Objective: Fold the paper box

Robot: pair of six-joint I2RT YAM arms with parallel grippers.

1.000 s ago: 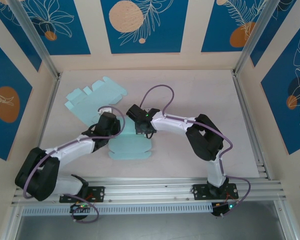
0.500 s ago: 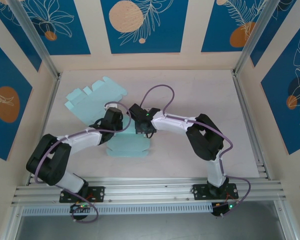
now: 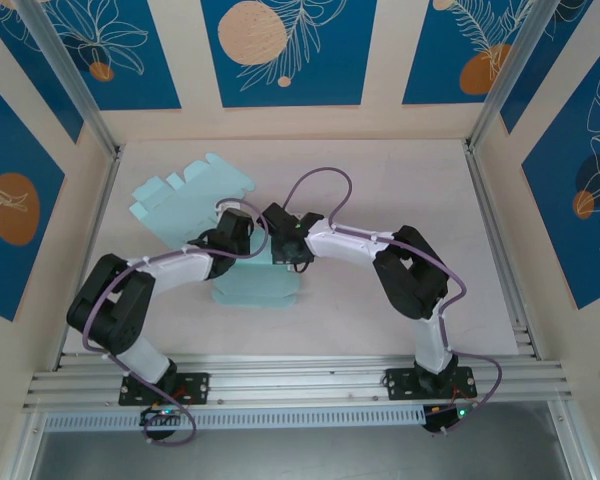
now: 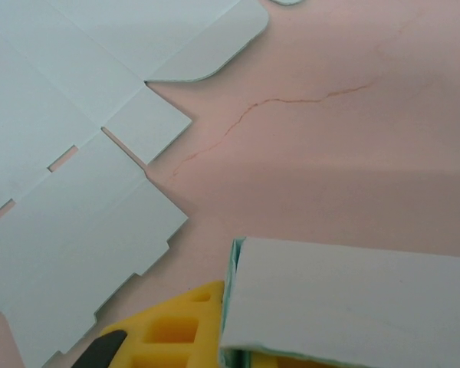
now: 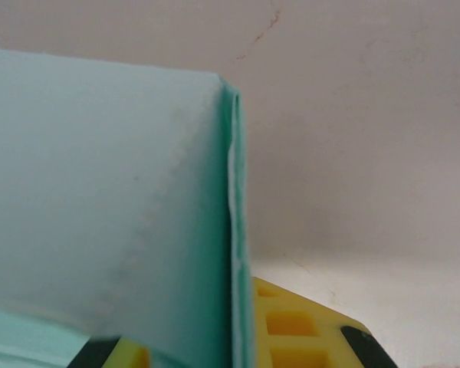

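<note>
Box (image 3: pixel 258 290) sits half-folded on the table (image 3: pixel 380 180), just beside the flat sheet (image 3: pixel 185 195). My left fingers (image 4: pixel 176 330) and right fingers (image 5: pixel 291 322) are both pinched narrow on its raised wall. Risk: uneven pulling between them could tear or crease that wall. The table is pale and smooth, marked by a thin reddish line. Blue patterned panels (image 3: pixel 280 50) enclose it.
</note>
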